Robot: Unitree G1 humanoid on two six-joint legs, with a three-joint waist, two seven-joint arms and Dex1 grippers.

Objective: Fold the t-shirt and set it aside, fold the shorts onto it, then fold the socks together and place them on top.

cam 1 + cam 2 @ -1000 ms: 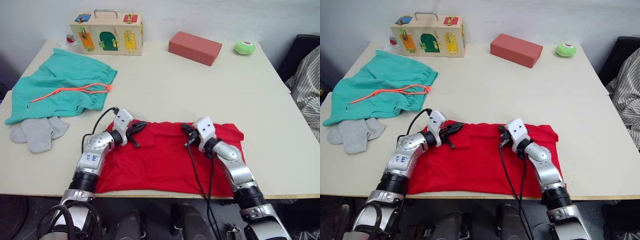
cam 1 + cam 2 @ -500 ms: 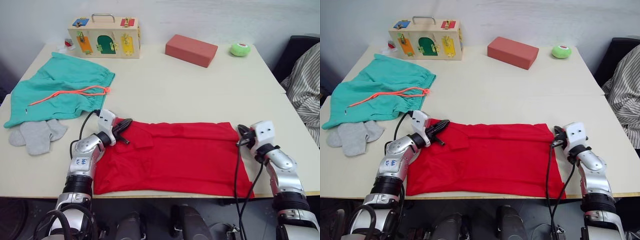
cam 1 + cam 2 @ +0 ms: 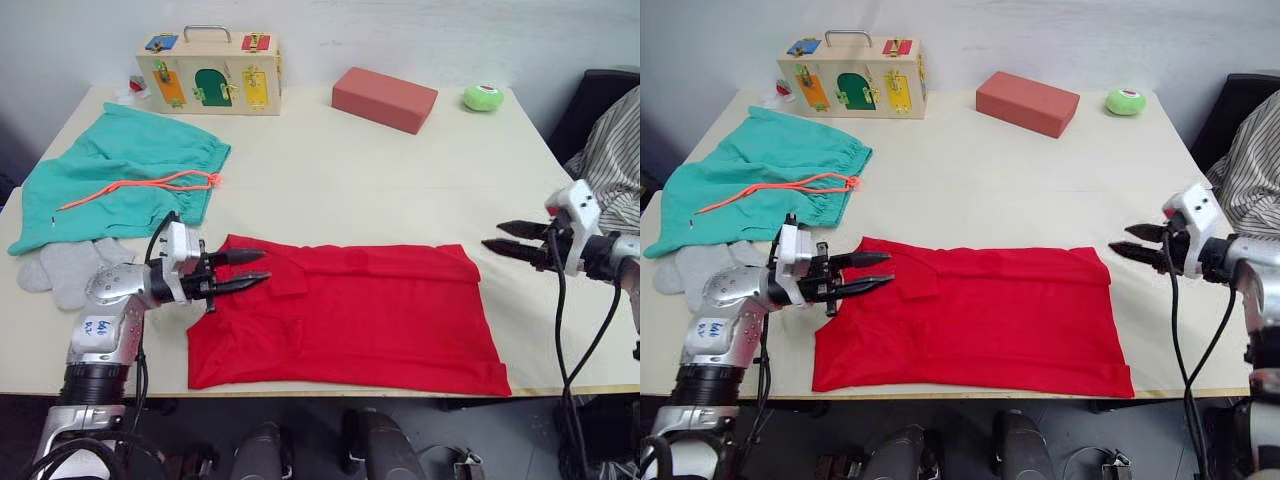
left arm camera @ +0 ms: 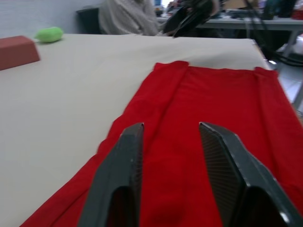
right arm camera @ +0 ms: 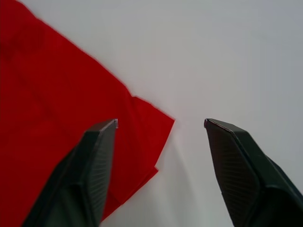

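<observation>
Left eye view is showing the near edge of the table [image 3: 330,190] below the t-shirt [image 3: 350,320], so you are seeing that the red cloth is reaching about to it. The shorts [image 3: 120,180] are partly covering the socks [image 3: 70,268]: you are looking at 2 grey socks overlapping each other, and where one ends and the other begins is hard to make out.

You are counting 1 t-shirt, lying flat and folded into a wide band at the near middle of the table; 1 pair of shorts at the far left with its coral drawstring [image 3: 140,185] trailing across it; and the socks just near of the shorts, touching their hem.

The left gripper [image 3: 255,268] is hovering at the t-shirt's left end, its 2 fingers [image 4: 120,179] spread moderately with nothing between them. The right gripper [image 3: 500,238] is hanging off the t-shirt's right end, apart from the cloth, its jaws spread wide and empty.

Along the far edge you are seeing 1 wooden latch box [image 3: 210,70], 1 red-brown block [image 3: 385,98] and 1 green roll [image 3: 484,97], the box close to the shorts, the other two well apart from the garments. Striped cloth [image 3: 610,160] is showing beyond the table's right side.
</observation>
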